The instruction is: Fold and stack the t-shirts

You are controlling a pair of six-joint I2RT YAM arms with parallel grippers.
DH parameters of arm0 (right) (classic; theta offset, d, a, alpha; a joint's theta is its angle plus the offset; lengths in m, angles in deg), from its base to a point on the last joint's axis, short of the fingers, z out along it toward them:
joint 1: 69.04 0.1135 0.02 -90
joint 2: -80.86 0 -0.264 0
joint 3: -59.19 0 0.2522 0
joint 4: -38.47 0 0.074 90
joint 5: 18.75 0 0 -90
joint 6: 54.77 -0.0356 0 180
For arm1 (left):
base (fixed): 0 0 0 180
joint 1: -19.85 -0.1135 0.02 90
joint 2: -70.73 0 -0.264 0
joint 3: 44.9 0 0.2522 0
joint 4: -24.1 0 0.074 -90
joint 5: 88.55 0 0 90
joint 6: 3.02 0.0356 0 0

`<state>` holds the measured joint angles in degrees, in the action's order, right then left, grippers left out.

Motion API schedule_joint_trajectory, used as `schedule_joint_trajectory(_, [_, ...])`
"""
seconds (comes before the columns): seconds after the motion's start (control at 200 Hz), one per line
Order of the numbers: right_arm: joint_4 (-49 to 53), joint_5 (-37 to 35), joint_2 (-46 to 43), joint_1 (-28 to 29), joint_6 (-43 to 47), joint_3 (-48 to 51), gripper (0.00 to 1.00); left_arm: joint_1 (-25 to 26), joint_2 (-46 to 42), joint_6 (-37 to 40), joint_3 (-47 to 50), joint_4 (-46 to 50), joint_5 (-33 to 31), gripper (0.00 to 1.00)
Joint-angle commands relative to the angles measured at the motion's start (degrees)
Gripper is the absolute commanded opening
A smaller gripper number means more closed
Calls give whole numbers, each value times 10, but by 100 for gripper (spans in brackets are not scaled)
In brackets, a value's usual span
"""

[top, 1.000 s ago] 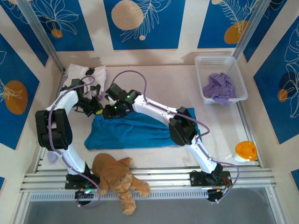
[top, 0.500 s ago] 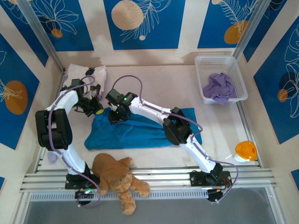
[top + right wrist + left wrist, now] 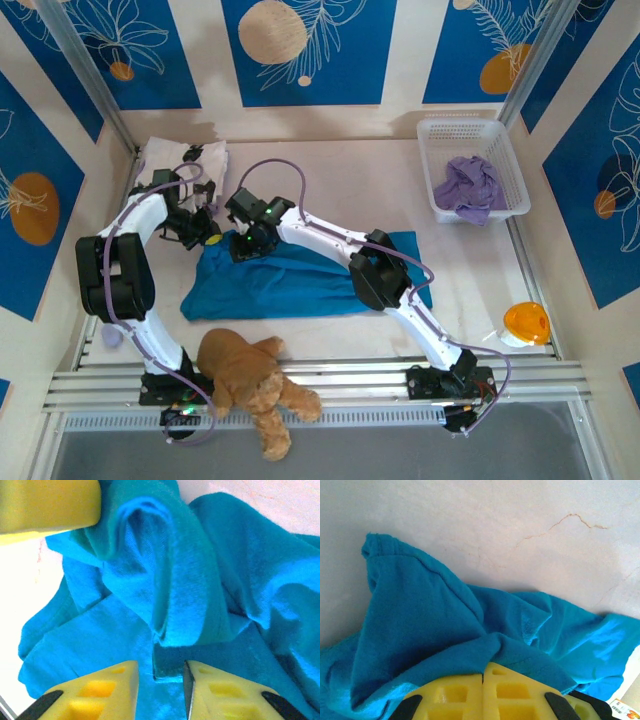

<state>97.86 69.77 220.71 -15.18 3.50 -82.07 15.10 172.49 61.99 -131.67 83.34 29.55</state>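
Item: teal t-shirt (image 3: 420,630). I noted the left gripper (image 3: 482,676) pressed together, pinching its gathered edge, and the right gripper (image 3: 161,672) narrowly spread, a fold between its fingers.

Hidden and cropped parts around a teal t-shirt (image 3: 280,290).
We see the right arm (image 3: 320,235) covering its middle and the left arm (image 3: 140,215) covering part of the white blotched shirt (image 3: 185,158). The left gripper's fingers (image 3: 460,695) and right gripper's fingers (image 3: 100,690) run off the lower edge. The orange object (image 3: 525,322) is too small to name.
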Motion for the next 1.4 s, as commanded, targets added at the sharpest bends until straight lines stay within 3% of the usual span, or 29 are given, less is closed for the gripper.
schedule_joint_trajectory(0.0, [-1,16,11,-6,-4,-8,29,1,-2,11,-3,18,4,0])
schedule_joint_trajectory(0.37, [11,18,28,-12,-6,-14,29,1,-6,14,-1,20,2,0])
schedule_joint_trajectory(0.69, [17,24,19,-12,-4,-25,0,-1,-13,20,4,27,-3,0])
schedule_joint_trajectory(1.396, [-40,27,-134,-11,-16,163,0,-12,-106,48,61,79,-26,0])
